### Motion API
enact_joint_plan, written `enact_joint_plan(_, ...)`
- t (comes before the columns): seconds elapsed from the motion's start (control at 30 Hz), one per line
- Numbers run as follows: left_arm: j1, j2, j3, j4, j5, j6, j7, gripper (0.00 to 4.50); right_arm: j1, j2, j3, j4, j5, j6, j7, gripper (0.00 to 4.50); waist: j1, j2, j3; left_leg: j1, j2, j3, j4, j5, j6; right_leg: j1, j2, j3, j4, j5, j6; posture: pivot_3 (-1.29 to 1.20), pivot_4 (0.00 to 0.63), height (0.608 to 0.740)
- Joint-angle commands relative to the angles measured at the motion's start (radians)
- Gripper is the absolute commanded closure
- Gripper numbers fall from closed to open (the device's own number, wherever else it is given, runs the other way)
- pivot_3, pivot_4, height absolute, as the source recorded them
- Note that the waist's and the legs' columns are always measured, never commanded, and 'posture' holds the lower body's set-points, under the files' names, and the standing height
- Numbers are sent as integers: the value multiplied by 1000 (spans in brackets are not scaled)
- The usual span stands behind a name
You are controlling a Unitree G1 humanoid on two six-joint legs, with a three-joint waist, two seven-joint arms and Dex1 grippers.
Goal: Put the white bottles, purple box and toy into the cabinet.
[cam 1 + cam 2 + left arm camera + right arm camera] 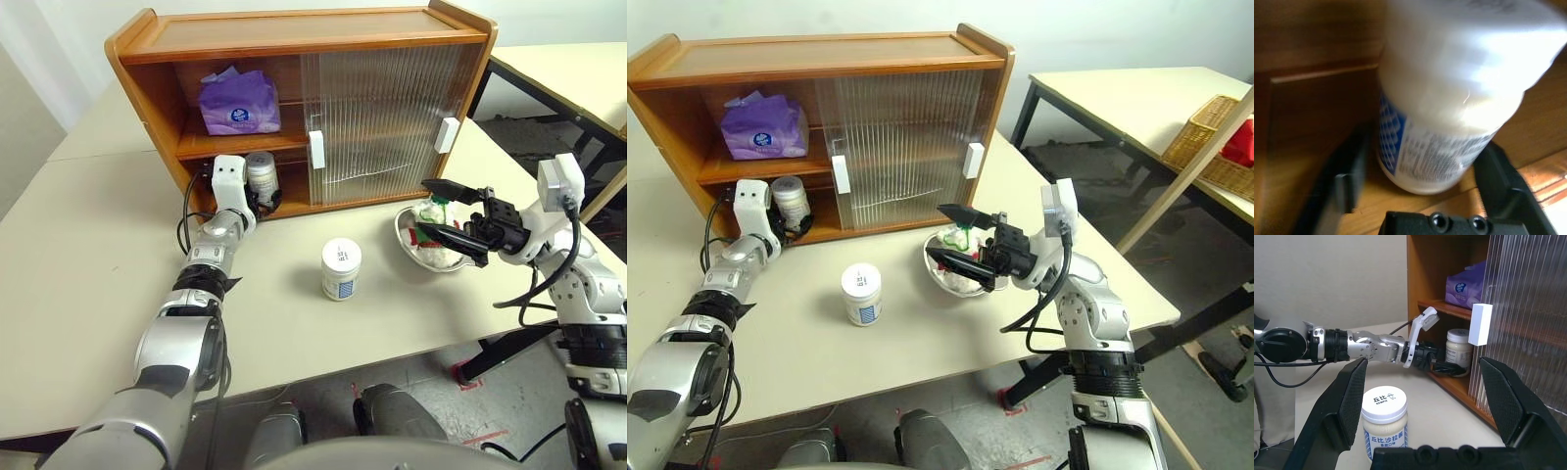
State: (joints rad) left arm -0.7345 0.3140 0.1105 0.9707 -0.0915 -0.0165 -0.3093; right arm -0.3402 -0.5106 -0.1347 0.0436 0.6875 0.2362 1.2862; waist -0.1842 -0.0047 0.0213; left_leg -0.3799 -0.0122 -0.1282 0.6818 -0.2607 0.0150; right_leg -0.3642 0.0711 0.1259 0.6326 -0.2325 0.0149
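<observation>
Left gripper (1447, 367): spread, its fingers either side of the first white bottle (262, 177) on the cabinet's (294, 44) lower shelf — pull straight back, or a finger will likely drag the jar over or off the shelf edge.
Second white bottle (341, 269): upright on the table (88, 264), in front of the cabinet's sliding doors (377, 122); your retreating left arm could clip it.
Purple box (238, 101): already on the cabinet's upper shelf, above the first bottle.
Toy (434, 220): in the steel bowl (404, 230), in front of the cabinet's right end.
Right gripper (451, 215): spread wide, empty, over the bowl — grab too low and you may pinch the bowl rim instead of the toy.
</observation>
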Motion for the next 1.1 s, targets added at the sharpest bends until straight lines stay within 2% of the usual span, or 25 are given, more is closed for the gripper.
enact_joint_plan(0.03,37,-1,3,-33,3,-6,-2,31,-9,0,8,-5,-10,-6,5,0,0,0,0,0,0,0,0,0,0,0,0,0,0,0,0,-243,0,740)
enact_joint_plan(0.27,78,-2,4,-93,-3,13,-4,31,-11,-2,8,4,-11,-8,12,0,0,0,0,0,0,1,1,0,0,1,0,0,0,1,0,-241,0,740)
enact_joint_plan(0.47,147,-11,2,-230,-13,66,-1,31,-9,0,7,4,-10,-7,11,0,0,0,0,0,-1,3,1,0,0,1,0,-1,0,1,0,-242,0,740)
enact_joint_plan(0.57,171,-13,16,-288,-26,87,7,659,-7,7,14,10,-15,-12,13,0,1,0,0,0,-1,5,1,0,0,1,0,-1,0,1,0,-238,0,740)
enact_joint_plan(0.93,231,-9,-2,-425,-11,174,39,4398,-3,21,22,12,-22,-17,14,0,2,0,0,0,-1,1,2,0,-1,1,0,0,0,1,-1,-240,0,740)
enact_joint_plan(1.1,250,-20,-6,-469,-13,207,56,4473,-1,22,18,12,-24,-15,11,0,2,0,0,0,-1,-1,2,0,-1,1,0,1,0,1,-1,-242,0,740)
